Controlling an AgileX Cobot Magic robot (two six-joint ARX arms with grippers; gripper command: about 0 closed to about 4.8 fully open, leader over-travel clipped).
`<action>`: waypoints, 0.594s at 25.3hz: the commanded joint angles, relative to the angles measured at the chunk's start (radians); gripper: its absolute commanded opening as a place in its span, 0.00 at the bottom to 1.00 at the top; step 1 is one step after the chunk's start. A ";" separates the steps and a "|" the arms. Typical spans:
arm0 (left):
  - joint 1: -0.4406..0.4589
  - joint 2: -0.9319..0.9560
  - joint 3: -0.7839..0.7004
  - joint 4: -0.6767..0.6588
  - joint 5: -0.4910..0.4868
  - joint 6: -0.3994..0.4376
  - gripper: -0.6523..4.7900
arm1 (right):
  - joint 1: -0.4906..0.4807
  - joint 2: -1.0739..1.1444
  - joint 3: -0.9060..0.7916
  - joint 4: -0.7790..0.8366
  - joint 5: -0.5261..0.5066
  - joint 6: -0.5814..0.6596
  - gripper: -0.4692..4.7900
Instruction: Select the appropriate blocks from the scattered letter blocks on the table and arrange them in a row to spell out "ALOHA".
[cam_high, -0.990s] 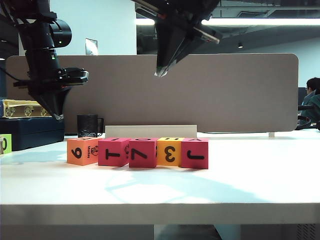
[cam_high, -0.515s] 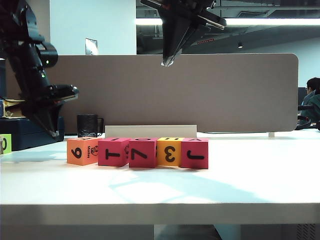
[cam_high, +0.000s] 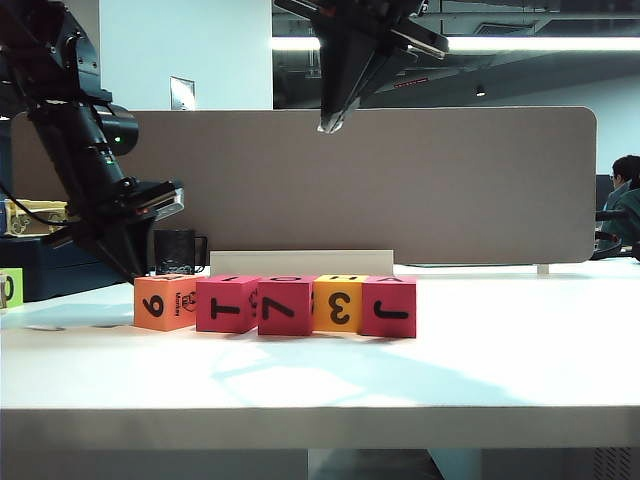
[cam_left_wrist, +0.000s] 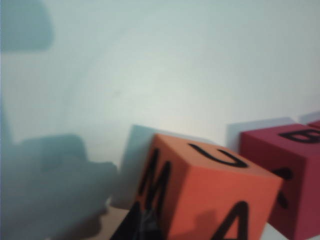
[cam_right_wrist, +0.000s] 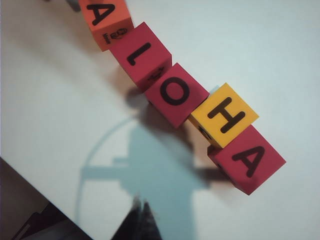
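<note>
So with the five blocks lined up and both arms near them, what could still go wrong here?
1. The left tool, shut and empty, hangs low right beside the orange block; a sideways drift could knock that end of the row.
2. The yellow block sits slightly out of line with its pink-red neighbours, so any nudge could make ALOHA look more crooked.
3. The right tool is shut and high above the row; descending straight down could hit the blocks.

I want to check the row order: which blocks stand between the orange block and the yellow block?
Two pink-red blocks, top faces L and O, stand between the orange block and yellow block, clearest in the right wrist view.
</note>
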 joint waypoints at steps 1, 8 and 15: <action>-0.016 0.002 0.001 -0.035 0.013 0.000 0.11 | 0.000 -0.005 0.008 0.006 0.002 -0.003 0.08; -0.035 0.002 0.001 -0.067 0.059 0.000 0.11 | 0.000 -0.005 0.008 0.007 0.002 -0.006 0.08; -0.080 0.002 0.001 -0.057 0.088 0.001 0.11 | 0.000 -0.005 0.008 0.006 0.002 -0.006 0.08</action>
